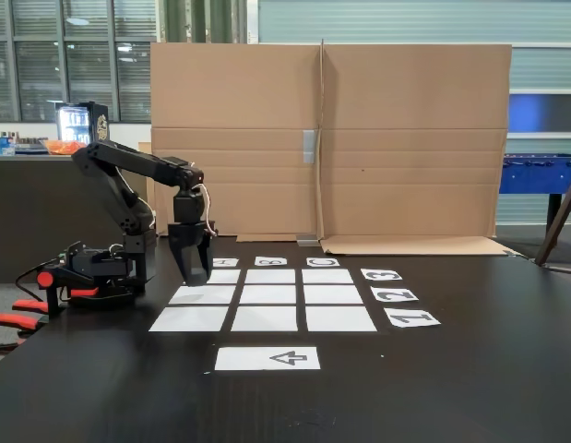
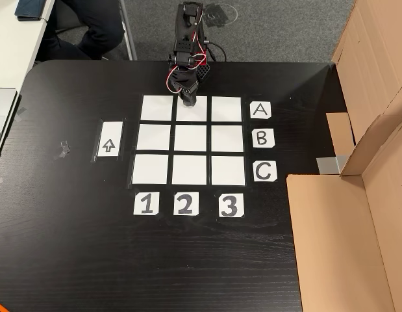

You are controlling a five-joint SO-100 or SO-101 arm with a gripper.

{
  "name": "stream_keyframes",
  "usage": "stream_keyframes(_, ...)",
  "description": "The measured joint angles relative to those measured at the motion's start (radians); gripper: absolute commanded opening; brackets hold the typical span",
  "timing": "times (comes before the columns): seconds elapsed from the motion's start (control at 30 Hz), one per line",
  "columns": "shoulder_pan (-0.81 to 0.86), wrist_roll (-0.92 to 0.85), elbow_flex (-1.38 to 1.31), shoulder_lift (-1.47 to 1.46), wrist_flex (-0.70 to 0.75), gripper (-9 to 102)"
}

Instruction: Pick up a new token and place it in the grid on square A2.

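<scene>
Apparently mid-placement: gripper [image 1: 195, 273] hangs tip-down over square A2 [image 2: 196, 114] of the grid [image 2: 154, 140], jaws' spread indiscernible, token not discernible, so release and retreat appear left.

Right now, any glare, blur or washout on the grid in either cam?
Fixed view: low oblique angle foreshortens the grid, the dark table shows a soft sheen, the label letters are small and hard to read, and the gripper is sharp. Other view: even top-down light, crisp labels, white squares bright but edges clear, no strong shadows.
</scene>
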Motion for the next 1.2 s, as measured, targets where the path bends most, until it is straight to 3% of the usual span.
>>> stream_keyframes(1.2,-0.023,-0.015,-0.003,-0.146,-0.081,17)
